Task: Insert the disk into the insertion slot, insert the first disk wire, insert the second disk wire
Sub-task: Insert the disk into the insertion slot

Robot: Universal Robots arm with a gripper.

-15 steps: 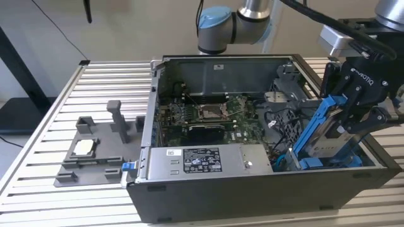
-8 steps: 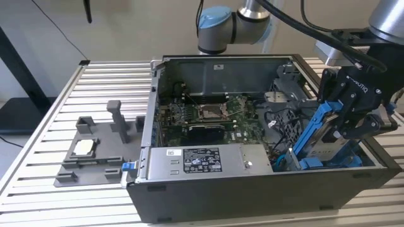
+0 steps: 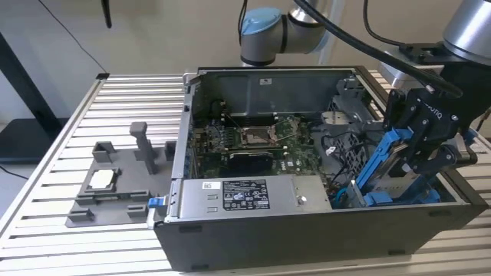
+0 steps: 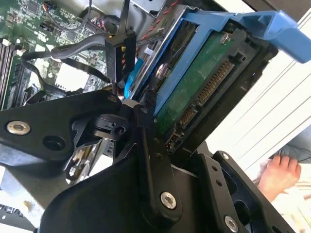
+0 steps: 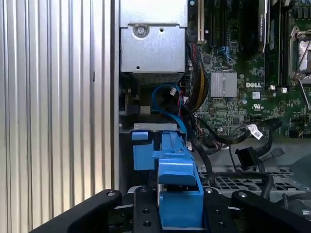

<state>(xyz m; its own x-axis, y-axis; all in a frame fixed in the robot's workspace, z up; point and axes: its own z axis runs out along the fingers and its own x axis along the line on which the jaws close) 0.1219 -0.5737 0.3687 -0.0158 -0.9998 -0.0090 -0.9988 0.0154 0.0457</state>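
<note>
Exterior view: an open computer case is seen on a slatted metal worktop, with a motherboard inside and a grey power supply box at the front. A grey holder is placed on the worktop at the exterior view's left of the case. The disk is held tilted at the case's front corner on the exterior view's right, lower end down inside the case, upper end raised. A bright blue frame is seen along its edge, and a silver-grey face lower down. The black tool is clenched on the disk, just under the arm.

Second wrist view: the disk's underside is shown as a green circuit board with a row of connector pins, edged by the blue frame. A black finger is pressed against its side. A black cable plug hangs near the disk, apart from it. A person's hand is seen outside the case.

First wrist view: the blue frame of the disk is gripped between the tool's two black fingers. The slot, grey metal with blue fittings, lies just past the disk's end; depth of entry cannot be told. The power supply box and motherboard lie beyond.
</note>
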